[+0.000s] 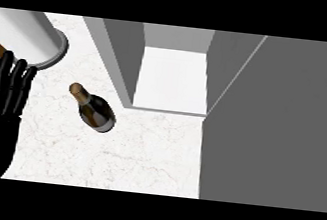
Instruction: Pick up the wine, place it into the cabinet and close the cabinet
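The wine bottle point(94, 110), dark with a gold-brown neck and cap, stands on the white marbled counter point(117, 157), left of the cabinet. The grey cabinet point(171, 80) is open, showing a white shelf floor inside, and its door point(280, 124) hangs wide at the right as a big grey panel. My left hand point(1, 90) rests at the view's left edge with straight fingers pointing up, apart from the bottle and holding nothing. The right hand does not show anywhere.
A white rounded object point(33, 35) sits at the upper left corner, over a strip of brown wood. The cabinet's left wall point(116, 62) stands just right of the bottle.
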`<state>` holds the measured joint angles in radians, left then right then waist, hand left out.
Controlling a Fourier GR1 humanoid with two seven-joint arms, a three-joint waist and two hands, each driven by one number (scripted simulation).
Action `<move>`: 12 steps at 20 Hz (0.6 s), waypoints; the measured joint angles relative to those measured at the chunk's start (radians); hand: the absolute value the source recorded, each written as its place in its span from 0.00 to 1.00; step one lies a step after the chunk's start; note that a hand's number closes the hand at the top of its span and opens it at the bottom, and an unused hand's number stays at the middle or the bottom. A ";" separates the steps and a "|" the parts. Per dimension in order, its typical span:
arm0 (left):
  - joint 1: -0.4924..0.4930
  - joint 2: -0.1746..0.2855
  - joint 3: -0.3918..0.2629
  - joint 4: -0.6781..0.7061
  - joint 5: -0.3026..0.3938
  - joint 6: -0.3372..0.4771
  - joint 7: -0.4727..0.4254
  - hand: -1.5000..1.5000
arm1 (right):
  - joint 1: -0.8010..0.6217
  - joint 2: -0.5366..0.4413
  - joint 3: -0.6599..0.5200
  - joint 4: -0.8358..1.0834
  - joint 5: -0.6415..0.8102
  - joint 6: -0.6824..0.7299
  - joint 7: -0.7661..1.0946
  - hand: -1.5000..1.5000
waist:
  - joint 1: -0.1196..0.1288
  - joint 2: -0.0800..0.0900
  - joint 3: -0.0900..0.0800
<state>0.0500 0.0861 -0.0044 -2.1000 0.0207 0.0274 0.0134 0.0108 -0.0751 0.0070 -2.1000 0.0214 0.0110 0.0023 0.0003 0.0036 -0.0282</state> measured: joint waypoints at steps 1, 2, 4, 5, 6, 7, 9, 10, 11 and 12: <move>-0.007 -0.014 -0.017 0.007 -0.020 0.013 -0.002 0.00 | 0.002 -0.001 0.002 -0.001 0.001 0.003 0.000 0.00 | -0.001 -0.001 0.006; -0.005 -0.028 -0.033 0.018 -0.047 0.030 -0.014 0.00 | 0.005 -0.010 -0.006 -0.016 -0.014 0.014 0.014 0.00 | -0.002 -0.002 0.011; -0.032 -0.050 -0.096 0.055 -0.131 0.109 -0.020 0.00 | 0.023 -0.006 0.009 -0.034 -0.017 0.022 0.014 0.00 | -0.008 -0.002 0.018; -0.044 -0.058 -0.127 0.064 -0.171 0.150 -0.017 0.00 | 0.045 -0.007 0.016 -0.059 -0.027 0.032 0.018 0.00 | -0.010 -0.003 0.021; -0.067 -0.064 -0.158 0.098 -0.213 0.202 -0.025 0.00 | 0.057 -0.009 0.017 -0.071 -0.037 0.041 0.016 0.00 | -0.014 -0.003 0.023; -0.069 -0.069 -0.184 0.111 -0.180 0.242 -0.020 0.00 | 0.067 -0.016 0.037 -0.068 -0.059 0.069 0.030 0.00 | -0.017 -0.003 0.023; -0.096 -0.075 -0.236 0.149 -0.128 0.325 -0.003 0.00 | 0.097 -0.020 0.076 -0.084 -0.096 0.109 0.053 0.00 | -0.024 -0.002 0.025; -0.105 -0.078 -0.272 0.165 -0.113 0.372 -0.001 0.00 | 0.105 -0.027 0.086 -0.110 -0.117 0.122 0.085 0.00 | -0.025 -0.003 0.026; -0.123 -0.079 -0.302 0.183 -0.101 0.419 0.003 0.00 | 0.132 -0.030 0.105 -0.143 -0.127 0.133 0.103 0.00 | -0.028 -0.004 0.026; -0.142 -0.081 -0.332 0.190 -0.093 0.460 0.018 0.00 | 0.148 -0.036 0.111 -0.157 -0.137 0.145 0.112 0.00 | -0.026 -0.004 0.026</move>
<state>-0.0922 0.0054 -0.3363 -1.9101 -0.0727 0.4879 0.0311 0.1584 -0.1113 0.1178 -2.2567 -0.1156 0.1558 0.1146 -0.0258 -0.0005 -0.0018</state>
